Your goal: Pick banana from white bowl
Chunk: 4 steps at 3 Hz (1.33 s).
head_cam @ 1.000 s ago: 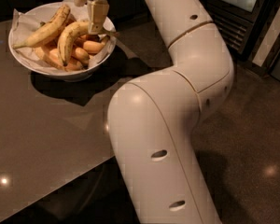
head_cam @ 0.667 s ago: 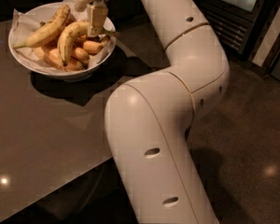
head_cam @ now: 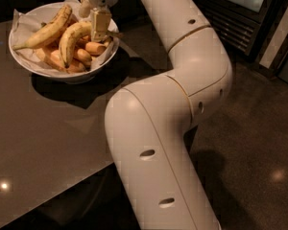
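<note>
The white bowl, lined with crinkled paper, stands at the table's far left. In it lies the strongly curved yellow banana, arching across the middle. A straighter, flecked banana lies to its left. Short stubby bananas lie underneath. My gripper hangs over the bowl's right side, right at the curved banana's upper end. It is open: one tan finger stands to the right of that end, the other behind it. Nothing is lifted.
The dark, glossy table runs from the bowl toward the near left. My bulky white arm fills the middle and right of the view. A dark cabinet with a grille stands at the back right, on a dark floor.
The gripper has sunk slightly toward the bowl's right side. The arm's elbow has shifted a little left. The bananas have not moved.
</note>
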Motion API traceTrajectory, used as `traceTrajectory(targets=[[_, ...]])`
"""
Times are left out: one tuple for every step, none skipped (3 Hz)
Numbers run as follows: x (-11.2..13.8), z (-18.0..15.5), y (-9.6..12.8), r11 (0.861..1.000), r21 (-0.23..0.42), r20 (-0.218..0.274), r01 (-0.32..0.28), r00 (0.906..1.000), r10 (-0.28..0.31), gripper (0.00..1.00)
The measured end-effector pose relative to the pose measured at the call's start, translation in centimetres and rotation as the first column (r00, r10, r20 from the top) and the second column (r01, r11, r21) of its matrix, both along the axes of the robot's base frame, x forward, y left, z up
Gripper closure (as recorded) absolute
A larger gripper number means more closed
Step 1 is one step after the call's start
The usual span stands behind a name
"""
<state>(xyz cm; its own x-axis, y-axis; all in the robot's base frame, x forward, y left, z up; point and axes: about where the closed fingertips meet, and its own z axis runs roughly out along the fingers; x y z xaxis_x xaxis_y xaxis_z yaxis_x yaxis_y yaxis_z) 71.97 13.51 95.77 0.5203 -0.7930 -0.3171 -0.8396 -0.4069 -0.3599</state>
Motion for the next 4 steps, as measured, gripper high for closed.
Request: traceTrajectory(targets=[[0.1, -0.9, 0.2, 1.000, -0.007, -0.018, -0.004, 0.9998, 0.004, 0.38], [0.2, -1.7, 0.3, 1.000, -0.010, -0.035, -0.005, 0.9994, 0.005, 0.37], [0.2, -2.2, 0.3, 1.000, -0.013, -0.049, -0.006, 0.9988, 0.005, 0.53], [0.1, -2.2, 0.0, 1.000, -0.014, -0.054, -0.001, 0.9985, 0.000, 0.74]])
